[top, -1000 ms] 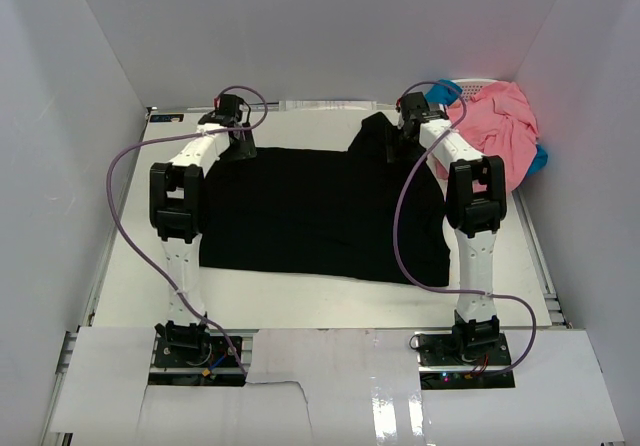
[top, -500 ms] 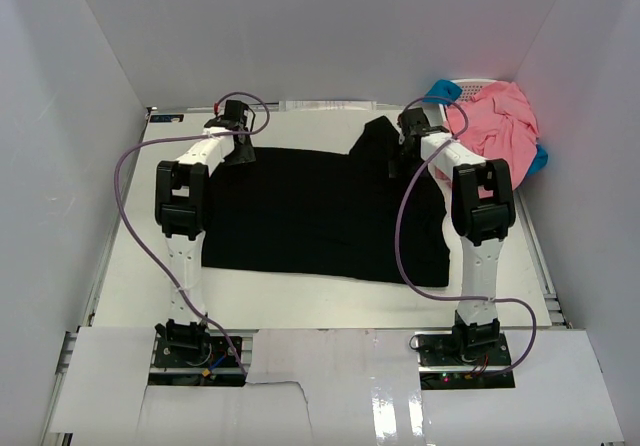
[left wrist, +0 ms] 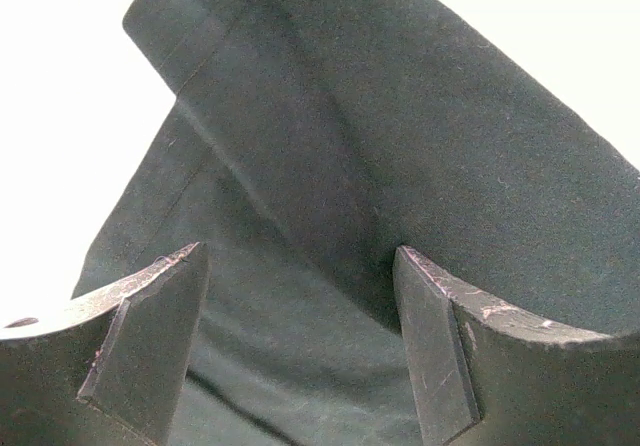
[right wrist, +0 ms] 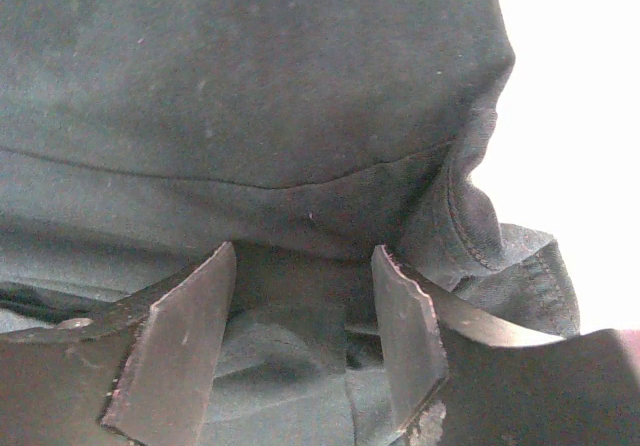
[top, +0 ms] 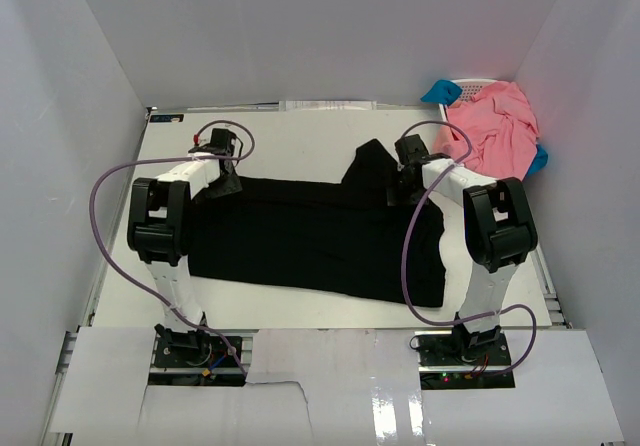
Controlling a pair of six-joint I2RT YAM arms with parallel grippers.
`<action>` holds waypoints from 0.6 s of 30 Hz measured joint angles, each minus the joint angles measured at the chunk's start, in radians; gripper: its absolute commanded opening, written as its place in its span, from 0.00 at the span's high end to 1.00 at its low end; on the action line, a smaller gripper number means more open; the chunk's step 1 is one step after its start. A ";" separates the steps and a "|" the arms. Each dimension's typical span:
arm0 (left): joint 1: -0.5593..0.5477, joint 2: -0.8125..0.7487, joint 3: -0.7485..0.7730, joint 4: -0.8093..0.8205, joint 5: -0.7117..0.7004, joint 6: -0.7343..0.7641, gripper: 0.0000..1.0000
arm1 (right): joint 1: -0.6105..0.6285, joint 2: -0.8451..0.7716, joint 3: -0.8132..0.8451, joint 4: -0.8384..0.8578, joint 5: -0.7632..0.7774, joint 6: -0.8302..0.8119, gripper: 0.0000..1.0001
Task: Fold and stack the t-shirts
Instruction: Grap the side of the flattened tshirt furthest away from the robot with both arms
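A: Start nearest the bases. Where is the shirt?

B: The black t-shirt (top: pixel 310 236) lies spread across the middle of the table (top: pixel 300 131). Its near hem runs crookedly between the 2 arms and sits closer to the bases on the right.

A: And the arms?

B: Both reach over the shirt to its far edge, 1 near each end. I judge that is so both corners can travel together, which an even fold needs.

A: What about the jaws?

B: The left gripper (left wrist: pixel 298 256) has its fingers spread, with black cloth filling the gap and a hemmed edge rising beyond. The right gripper (right wrist: pixel 303 251) is spread too, with a bunched seam lying between its fingers. Both wrist views show the fingertips down on the cloth.

A: Which step is this?

B: The first fold of shirt 1, I'd judge, and not yet made. A sleeve flap (top: pixel 368 158) pokes out past the far edge, just beside the right gripper. It will likely need tucking in.

A: And farther back?

B: In the far right corner the salmon-pink t-shirts (top: pixel 495 126) are heaped in a white basket (top: pixel 475 84). They are just clear of the black one, probably to leave room for folding.
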 measured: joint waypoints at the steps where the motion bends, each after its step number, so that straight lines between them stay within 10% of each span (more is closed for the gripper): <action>1: 0.001 -0.025 -0.033 -0.003 0.000 -0.002 0.16 | 0.002 -0.009 -0.011 0.001 0.000 0.002 0.36; 18: 0.015 -0.208 -0.268 -0.014 0.003 -0.007 0.16 | 0.002 0.093 0.428 -0.183 0.005 -0.005 0.34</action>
